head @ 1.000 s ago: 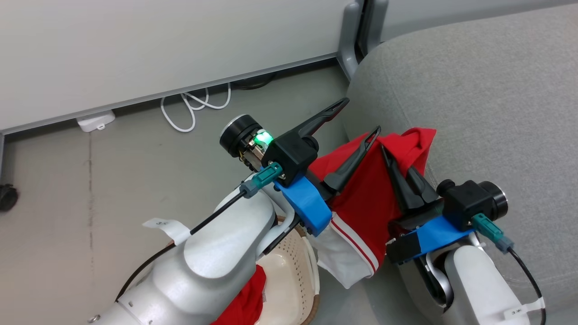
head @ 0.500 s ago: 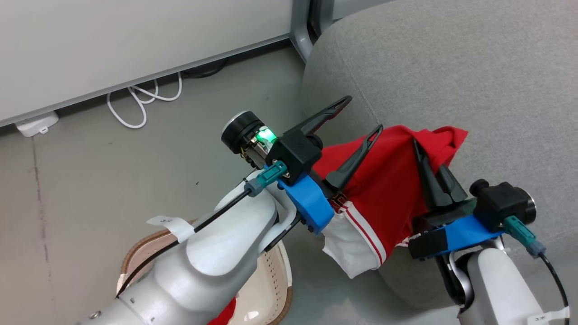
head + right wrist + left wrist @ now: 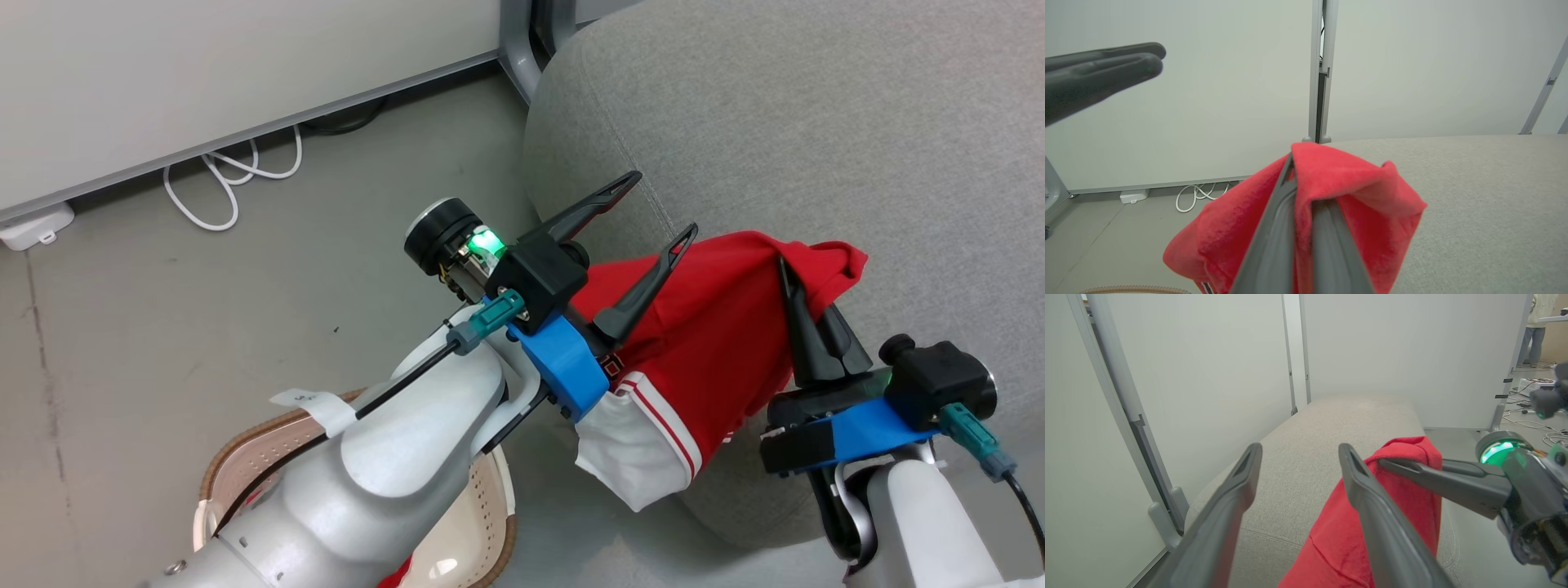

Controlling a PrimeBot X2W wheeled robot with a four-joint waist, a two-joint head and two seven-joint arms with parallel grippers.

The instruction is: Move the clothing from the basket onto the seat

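1. Clothing: one red garment [image 3: 718,343] hangs in the air over the corner of the seat [image 3: 816,122], its white sleeve [image 3: 629,449] dangling, apart from the basket [image 3: 245,441].
2. Handling: likely light, limp and prone to sag; a bunched fold gives the surest hold.
3. Right gripper [image 3: 792,278]: fingers [image 3: 804,343] closed tight on a top fold.
4. Left gripper [image 3: 663,202]: fingers spread wide, holding nothing, one beside the cloth.
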